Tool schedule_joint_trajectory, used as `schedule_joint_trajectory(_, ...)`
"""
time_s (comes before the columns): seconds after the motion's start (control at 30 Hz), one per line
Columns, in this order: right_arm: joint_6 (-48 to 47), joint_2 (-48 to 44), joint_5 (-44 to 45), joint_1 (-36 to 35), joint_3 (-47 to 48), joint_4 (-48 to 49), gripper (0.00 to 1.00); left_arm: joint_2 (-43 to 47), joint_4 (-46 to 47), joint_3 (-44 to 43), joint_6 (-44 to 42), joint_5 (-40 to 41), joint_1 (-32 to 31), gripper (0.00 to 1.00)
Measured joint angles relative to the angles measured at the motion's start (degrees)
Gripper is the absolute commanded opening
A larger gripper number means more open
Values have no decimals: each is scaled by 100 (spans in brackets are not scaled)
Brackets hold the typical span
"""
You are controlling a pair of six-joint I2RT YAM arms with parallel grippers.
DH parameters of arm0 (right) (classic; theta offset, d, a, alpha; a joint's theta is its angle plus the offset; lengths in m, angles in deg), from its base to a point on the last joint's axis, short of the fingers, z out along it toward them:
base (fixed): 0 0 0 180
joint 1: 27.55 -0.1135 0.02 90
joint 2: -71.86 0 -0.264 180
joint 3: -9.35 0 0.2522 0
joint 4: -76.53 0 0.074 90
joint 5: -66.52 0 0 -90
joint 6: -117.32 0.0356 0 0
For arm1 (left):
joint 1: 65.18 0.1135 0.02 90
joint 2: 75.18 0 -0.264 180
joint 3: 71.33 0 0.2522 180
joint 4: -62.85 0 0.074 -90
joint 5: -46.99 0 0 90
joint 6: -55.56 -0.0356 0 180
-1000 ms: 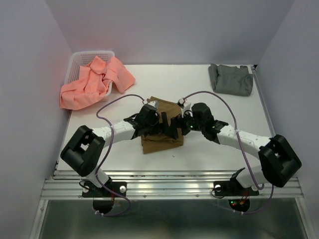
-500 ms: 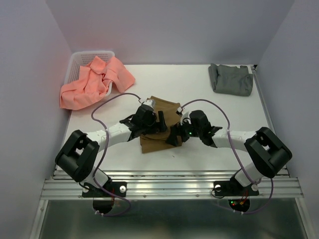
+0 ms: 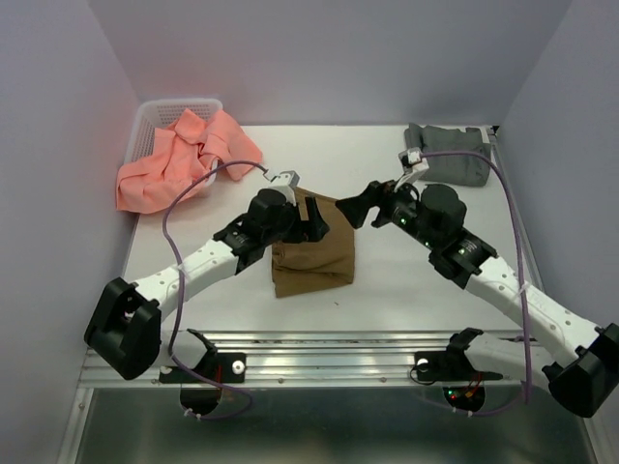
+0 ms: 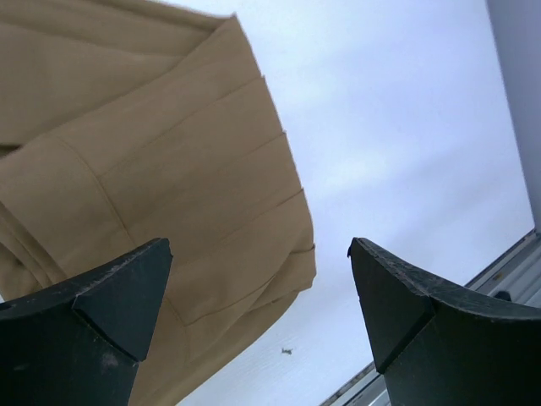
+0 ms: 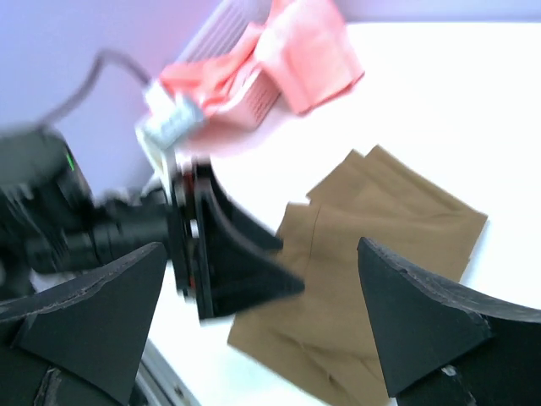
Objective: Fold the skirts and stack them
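1. Top cam: the tan-brown pleated skirt [image 3: 314,263] lies folded mid-surface [image 3: 416,290], toward the near edge. The left hand [image 3: 311,220] is over its far-left part, released, w/ nothing in it. It doesn't touch the cloth.
2. Same cam: the right hand [image 3: 356,205] is at the skirt's far-right corner, also released and holding nothing.
3. Same cam: the salmon-pink skirt [image 3: 184,159] is crumpled at far left, partly draped over the white lattice basket [image 3: 155,114]. The grey skirt [image 3: 447,155] lies folded at the far-right corner, well apart from both hands.
4. Left wrist cam: fingers [image 4: 93,313] are spread wide w/ nothing btwn them. The tan-brown skirt's [image 4: 152,169] pleats fill the upper left, w/ bare white surface [image 4: 380,127] to the right.
5. Right wrist cam: blurred pic. Fingers [image 5: 431,313] are spread wide and empty. The tan-brown skirt [image 5: 380,254] lies ahead, the left hand [image 5: 224,245] is at its edge, and the pink skirt [image 5: 308,55] and basket [image 5: 228,25] are beyond.
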Motion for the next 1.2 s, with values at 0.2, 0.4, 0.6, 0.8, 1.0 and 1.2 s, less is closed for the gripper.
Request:
schedule_joint_trajectory(0.2,374,935,254,247,1187,-437,100,0,302,804,-94,-356,-4,99)
schedule_joint_trajectory(0.4,538,2522,-686,442,2494,-887,100,0,603,1261,-208,-533,-4,99)
schedule_joint_trajectory(0.6,507,4046,-2280,426,3303,-1047,100,-24,1082,1858,-177,-557,-4,99)
schedule_joint_trajectory(0.8,483,5051,-3381,271,3449,-1056,100,-199,1506,2170,-39,-551,-7,99)
schedule_joint_trajectory(1.0,555,5742,-3991,258,3915,-785,100,-275,1665,2186,105,-531,-26,99)
schedule_joint_trajectory(1.2,669,6290,-4328,271,4347,-590,100,-315,1714,2186,289,-509,-15,99)
